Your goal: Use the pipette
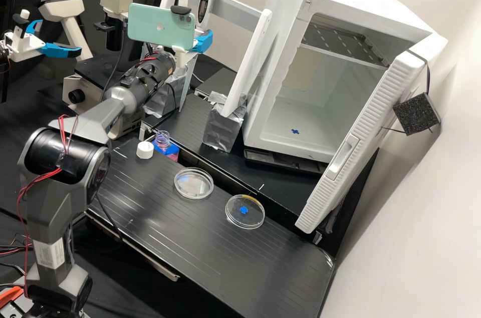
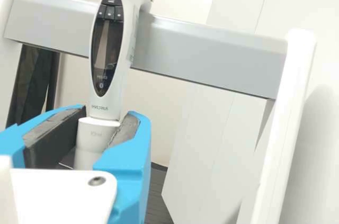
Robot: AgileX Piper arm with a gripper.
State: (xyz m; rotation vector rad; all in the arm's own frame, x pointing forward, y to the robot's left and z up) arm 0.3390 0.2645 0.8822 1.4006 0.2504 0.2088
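Observation:
My gripper (image 1: 204, 40) is at the rack, with one blue finger showing beside the phone. In the wrist view the gripper (image 2: 100, 128) is shut on the pipette (image 2: 107, 49), its dark pads on both sides of the white lower body, just under the display part. The pipette (image 1: 204, 6) stands nearly upright at the grey crossbar of its rack; the phone hides its lower part in the high view. An opened bottle (image 1: 162, 140) of pink liquid sits in a blue holder, its white cap (image 1: 145, 149) beside it. Two clear dishes (image 1: 194, 183) (image 1: 245, 211) lie on the bench.
The rack's white posts (image 1: 249, 60) stand in foil-wrapped feet (image 1: 223, 125), with a grey crossbar (image 2: 206, 54) between them. A white incubator (image 1: 280, 52) is at the right, door open. The microscope (image 1: 75, 92) and a second arm (image 1: 30, 45) are at the left.

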